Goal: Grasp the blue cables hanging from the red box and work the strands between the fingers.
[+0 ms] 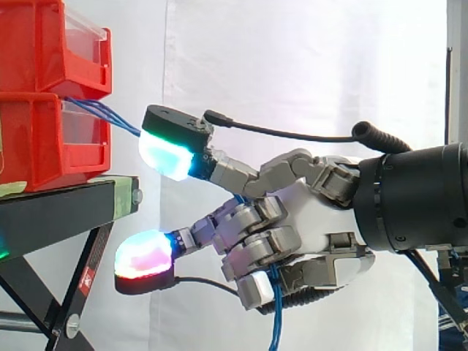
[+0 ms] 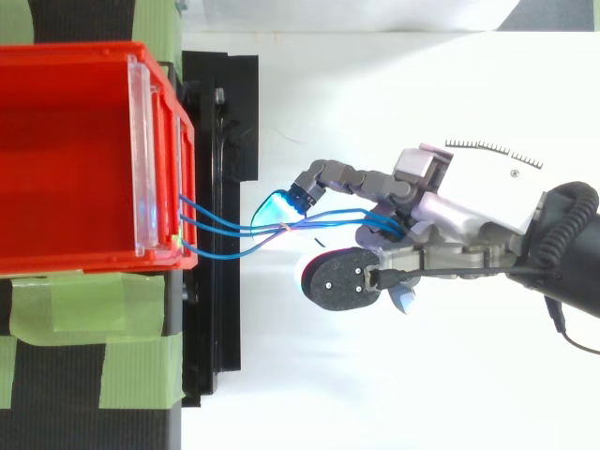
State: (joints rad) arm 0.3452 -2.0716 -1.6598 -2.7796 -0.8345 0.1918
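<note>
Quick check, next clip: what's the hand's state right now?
Hand: closed on the blue cables, with the strands passing between its curled fingers.

We are seeing a black metal stand (image 1: 58, 212) carrying a red plastic bin (image 1: 44, 142), a second red bin (image 1: 36, 44) sitting on that one, and green tape strips (image 2: 131, 361) lying across its top.

White-palmed robot hand (image 1: 316, 213), grey fingers (image 1: 257, 216), pads (image 1: 164, 155) glowing cyan and pink, black arm (image 1: 420, 197)
</note>
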